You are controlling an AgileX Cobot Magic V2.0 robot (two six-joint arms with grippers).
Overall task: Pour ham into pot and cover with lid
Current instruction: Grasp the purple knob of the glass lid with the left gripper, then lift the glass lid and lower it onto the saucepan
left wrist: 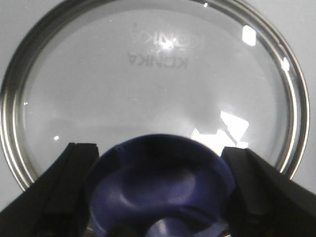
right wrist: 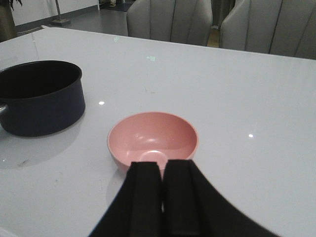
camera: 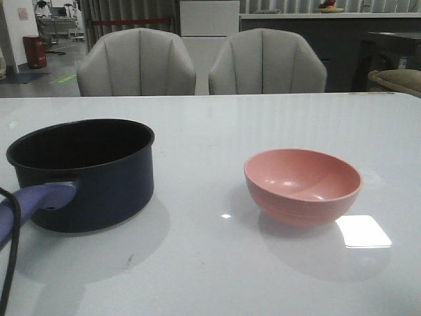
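Nearest the camera in the front view, a black cable [camera: 8, 263] runs up the left edge, crossing the lavender-blue handle [camera: 33, 201] of the pot [camera: 85, 174]. That dark navy pot stands upright on the left half of the white surface [camera: 210, 263], its handle pointing near-left, its black inside too dark to show any contents. No lid sits on it.

Right of the pot, well apart from it, stands the pink bowl [camera: 302, 184] — upright, with only smooth pink inside and no orange ham visible in it from the front or the right wrist view. A bright square reflection [camera: 363, 231] lies on the surface just right of the bowl's base. Two grey chairs [camera: 137, 62] stand beyond the far edge.

Seen from the left wrist, the left hand [left wrist: 158, 192] has its two black fingers [left wrist: 64, 192] spread either side of the dark blue knob [left wrist: 158, 192] of the lid [left wrist: 148, 79]; they grip the knob. The clear glass lid with its metal rim lies flat on the surface, outside the front view.

Seen from the right wrist, the right hand [right wrist: 163, 197] is clenched, fingers together with nothing between them, well short of the bowl and high above the table.
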